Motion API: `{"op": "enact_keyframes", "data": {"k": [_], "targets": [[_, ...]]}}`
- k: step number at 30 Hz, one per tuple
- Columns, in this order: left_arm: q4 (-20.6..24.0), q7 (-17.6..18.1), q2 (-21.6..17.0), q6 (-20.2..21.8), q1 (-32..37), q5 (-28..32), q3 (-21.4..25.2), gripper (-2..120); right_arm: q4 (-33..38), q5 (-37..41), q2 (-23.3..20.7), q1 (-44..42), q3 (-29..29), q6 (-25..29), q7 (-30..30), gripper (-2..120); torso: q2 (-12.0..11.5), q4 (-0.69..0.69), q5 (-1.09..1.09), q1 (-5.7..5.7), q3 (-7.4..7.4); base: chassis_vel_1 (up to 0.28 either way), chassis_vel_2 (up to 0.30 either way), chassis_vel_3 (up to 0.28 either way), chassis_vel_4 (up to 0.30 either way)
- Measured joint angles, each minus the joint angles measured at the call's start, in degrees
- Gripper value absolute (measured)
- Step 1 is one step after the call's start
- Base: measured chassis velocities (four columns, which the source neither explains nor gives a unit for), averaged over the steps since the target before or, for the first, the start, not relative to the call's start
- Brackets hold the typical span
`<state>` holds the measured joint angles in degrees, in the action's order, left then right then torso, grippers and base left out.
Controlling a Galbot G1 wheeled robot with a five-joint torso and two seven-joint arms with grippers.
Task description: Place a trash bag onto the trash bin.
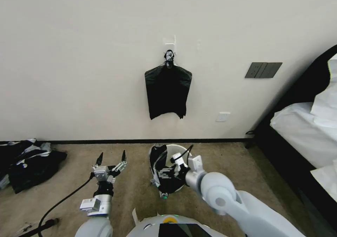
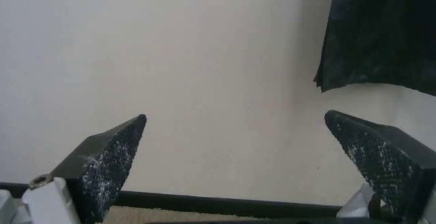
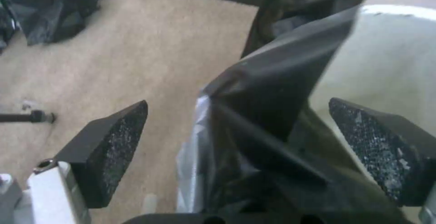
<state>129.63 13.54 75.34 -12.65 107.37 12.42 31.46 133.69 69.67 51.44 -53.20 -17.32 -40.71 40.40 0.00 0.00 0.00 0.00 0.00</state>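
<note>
Right gripper [image 3: 238,115], fingers spread apart, straddling a fold of the trash bag [image 3: 268,91] at the near-left rim of the trash bin [image 1: 175,149]. Bag draped over that rim, long axis roughly vertical, upper end toward the far wall; possibly part inside the bin. Left gripper [image 1: 111,158] open, raised over beige carpet [image 1: 133,188], well left of the bin. Black bag bundle [image 1: 167,91] hung on the cream wall [image 1: 87,54].

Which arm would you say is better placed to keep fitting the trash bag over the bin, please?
Likely the right: its end effector is open astride the trash bag at the trash bin rim. The left end effector hangs open over carpet, aside.
</note>
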Motion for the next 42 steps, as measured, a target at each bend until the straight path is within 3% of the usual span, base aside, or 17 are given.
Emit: {"op": "enact_keyframes", "data": {"k": [15,38,42], "targets": [[-0.85,0.01,0.39,0.12,-1.39,-0.21,-0.9,100,-5.53,-5.68,3.98,4.05,-9.27,0.14,6.38,87,0.0,-0.01,0.0,0.0,0.0,0.0,0.0,0.0,0.0],[-1.35,0.01,-0.91,2.48,-1.28,-1.16,-4.59,100,-5.92,-8.38,3.39,3.11,-7.57,0.27,6.5,0,0.0,0.0,0.0,0.0,0.0,0.0,0.0,0.0,0.0],[-0.95,0.03,-2.0,5.0,-1.21,-1.93,-6.39,100,-5.7,-8.32,3.01,2.79,-6.65,0.29,6.45,0,0.0,0.0,0.0,0.0,0.0,0.0,0.0,0.0,0.0]]}}
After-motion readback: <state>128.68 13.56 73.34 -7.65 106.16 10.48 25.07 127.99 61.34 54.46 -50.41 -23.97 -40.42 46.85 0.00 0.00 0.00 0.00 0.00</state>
